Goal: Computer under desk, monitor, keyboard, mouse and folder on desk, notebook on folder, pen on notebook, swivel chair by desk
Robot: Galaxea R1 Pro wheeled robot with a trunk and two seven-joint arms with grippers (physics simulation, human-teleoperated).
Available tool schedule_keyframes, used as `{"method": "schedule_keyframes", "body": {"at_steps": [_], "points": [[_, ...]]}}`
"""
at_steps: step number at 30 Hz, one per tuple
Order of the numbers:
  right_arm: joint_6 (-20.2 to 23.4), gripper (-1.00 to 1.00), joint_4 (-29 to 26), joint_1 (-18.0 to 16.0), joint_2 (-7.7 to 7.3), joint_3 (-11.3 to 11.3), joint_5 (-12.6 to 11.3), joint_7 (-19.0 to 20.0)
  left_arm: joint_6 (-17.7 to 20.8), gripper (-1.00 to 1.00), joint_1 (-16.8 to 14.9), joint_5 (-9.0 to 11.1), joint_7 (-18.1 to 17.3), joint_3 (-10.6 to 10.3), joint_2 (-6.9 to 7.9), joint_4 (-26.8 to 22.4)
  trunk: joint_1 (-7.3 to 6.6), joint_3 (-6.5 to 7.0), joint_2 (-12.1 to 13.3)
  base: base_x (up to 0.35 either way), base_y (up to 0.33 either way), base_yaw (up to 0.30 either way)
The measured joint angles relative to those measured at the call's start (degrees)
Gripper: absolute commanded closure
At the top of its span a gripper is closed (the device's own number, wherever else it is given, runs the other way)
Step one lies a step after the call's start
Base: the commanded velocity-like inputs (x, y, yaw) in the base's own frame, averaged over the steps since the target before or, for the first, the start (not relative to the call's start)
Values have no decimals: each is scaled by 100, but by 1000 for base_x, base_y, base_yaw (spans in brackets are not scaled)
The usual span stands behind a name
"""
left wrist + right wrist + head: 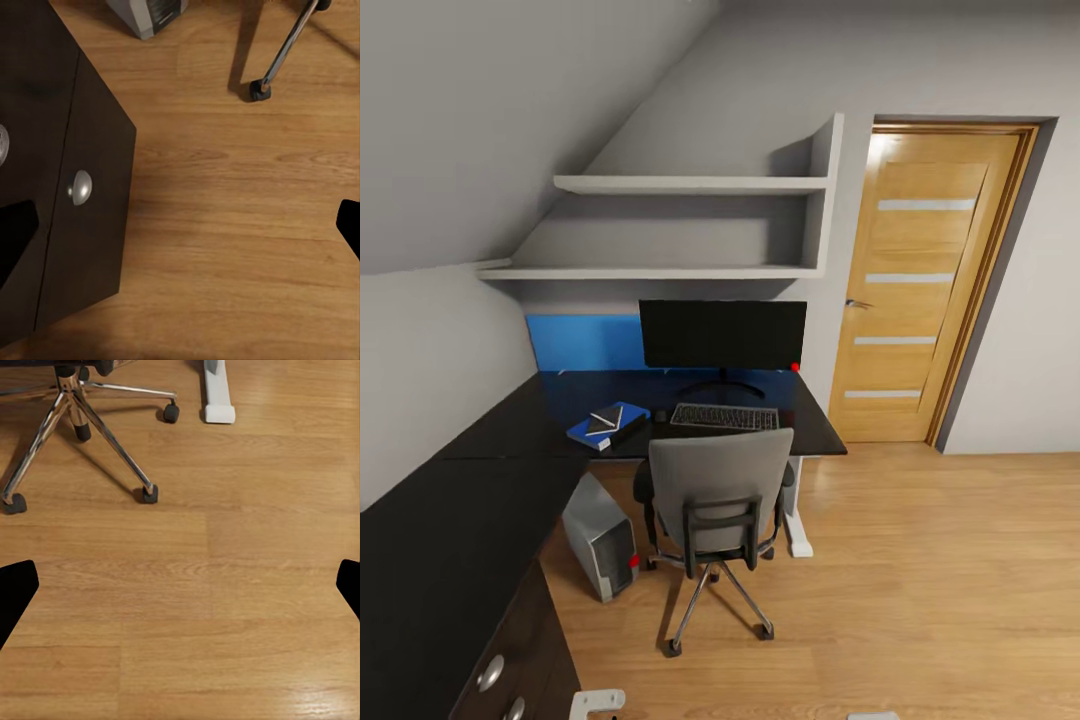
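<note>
My left gripper point(187, 229) points down, its two dark fingers point(15, 232) spread wide apart, one at each side edge of the left wrist view, with nothing between them. My right gripper point(180, 589) also points down, fingers point(15, 589) parted just as widely and empty. In the head view, pale tips of my left arm point(597, 702) and right arm point(872, 715) peek in at the bottom edge.
</note>
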Motion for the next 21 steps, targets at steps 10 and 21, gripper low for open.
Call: {"method": "schedule_keyframes", "body": {"at_steps": [10, 21], "points": [[0, -100, 0, 0, 0, 1, 0, 0, 4, -100, 0, -2, 0, 0, -1, 0, -220, 180, 402, 0, 0, 0], [0, -100, 0, 0, 0, 0, 0, 0, 4, -100, 0, -4, 0, -8, -6, 0, -462, 378, 843, 0, 0, 0]]}}
